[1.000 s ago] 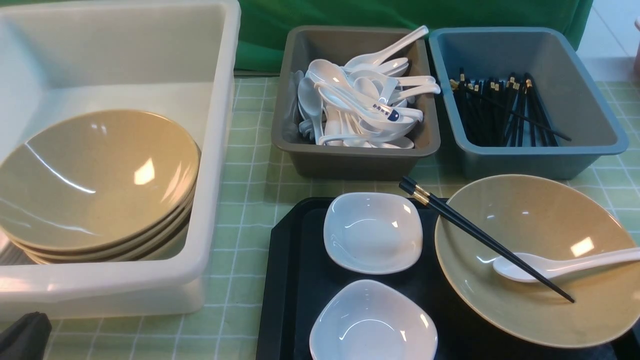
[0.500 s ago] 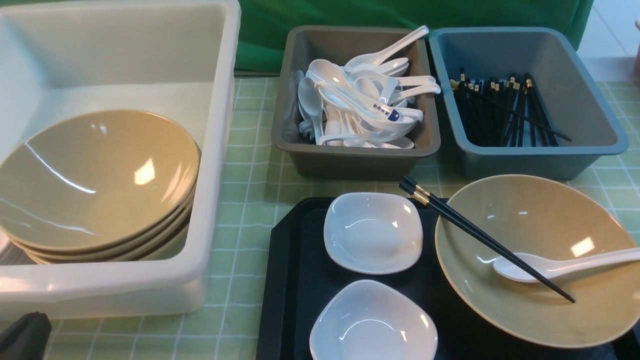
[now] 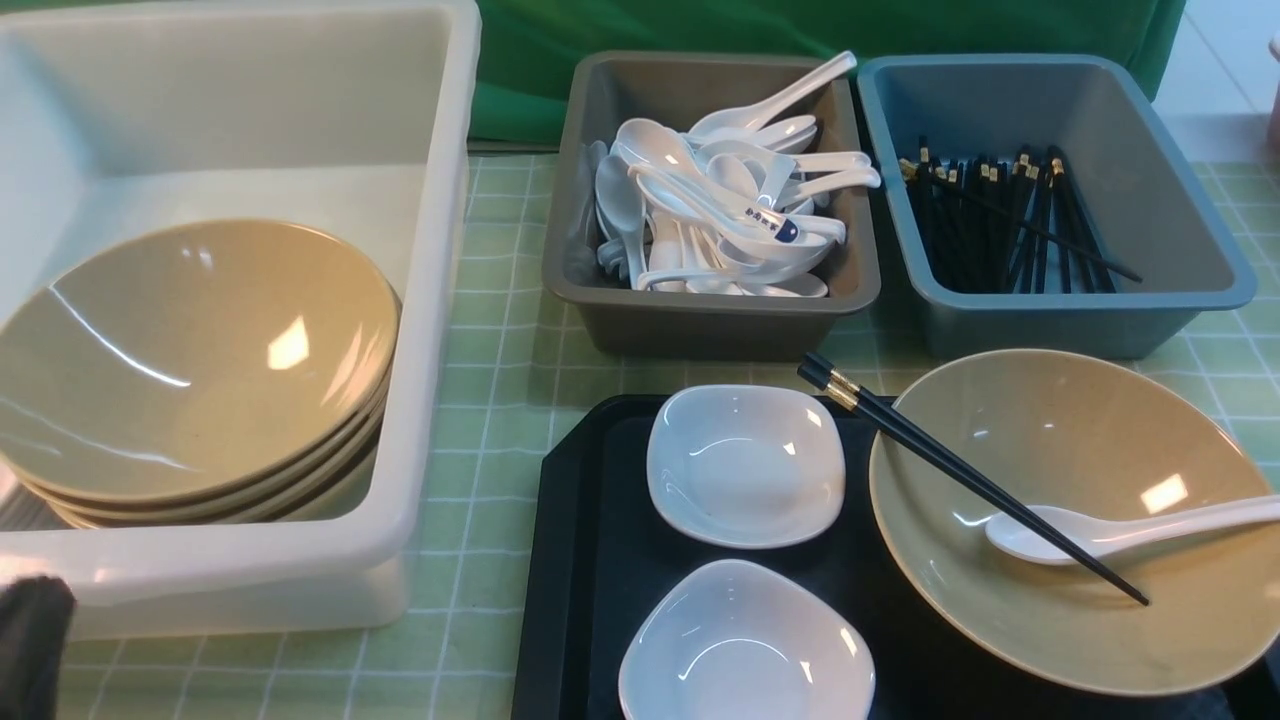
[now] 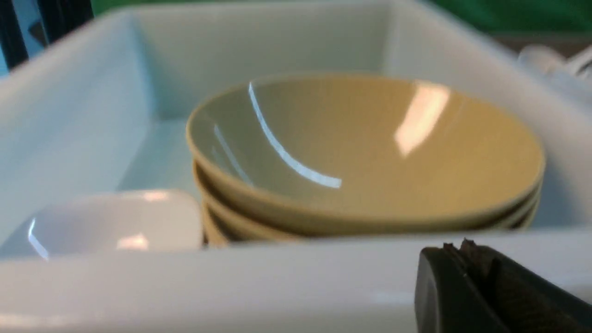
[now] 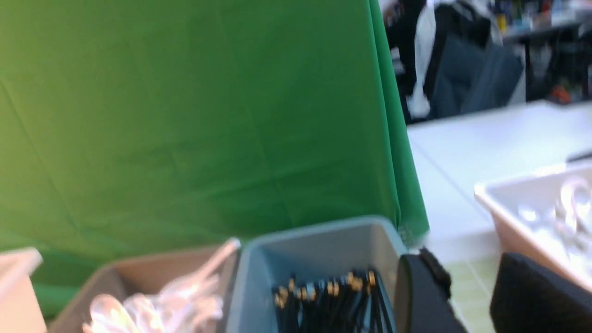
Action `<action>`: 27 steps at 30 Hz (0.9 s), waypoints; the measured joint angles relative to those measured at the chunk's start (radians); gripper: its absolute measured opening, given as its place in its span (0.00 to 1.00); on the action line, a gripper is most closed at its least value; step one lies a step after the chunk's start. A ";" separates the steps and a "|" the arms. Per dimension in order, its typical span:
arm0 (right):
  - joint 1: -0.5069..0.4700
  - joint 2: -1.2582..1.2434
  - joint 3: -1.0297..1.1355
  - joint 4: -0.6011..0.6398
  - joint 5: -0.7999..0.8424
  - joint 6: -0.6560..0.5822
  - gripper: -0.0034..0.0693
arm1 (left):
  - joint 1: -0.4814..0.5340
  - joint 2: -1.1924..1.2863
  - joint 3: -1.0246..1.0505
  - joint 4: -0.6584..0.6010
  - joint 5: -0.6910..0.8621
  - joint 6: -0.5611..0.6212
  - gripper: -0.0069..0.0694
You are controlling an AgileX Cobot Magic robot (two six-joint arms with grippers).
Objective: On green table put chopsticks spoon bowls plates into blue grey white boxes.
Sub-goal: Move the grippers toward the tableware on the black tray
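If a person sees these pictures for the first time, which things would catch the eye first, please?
Probably the big glossy olive-beige bowl on the black tray, with a white spoon inside and black chopsticks slanting across its rim. Next, perhaps, the stack of similar bowls in the large white box at left, and the heap of white spoons filling the grey box at the back.
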 joint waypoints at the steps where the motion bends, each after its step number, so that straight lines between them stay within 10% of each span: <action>1: 0.000 0.026 -0.007 0.000 0.010 0.002 0.37 | 0.000 0.000 0.000 -0.007 -0.056 -0.014 0.09; 11: 0.000 0.123 -0.010 0.000 0.020 -0.002 0.37 | 0.000 0.000 -0.007 -0.113 -0.457 -0.247 0.09; 20: 0.101 0.141 -0.010 0.000 0.182 -0.166 0.37 | 0.000 0.203 -0.417 -0.096 0.032 -0.334 0.09; 27: 0.222 0.238 -0.045 0.000 0.241 -0.237 0.37 | 0.000 0.542 -0.732 -0.092 0.514 -0.087 0.09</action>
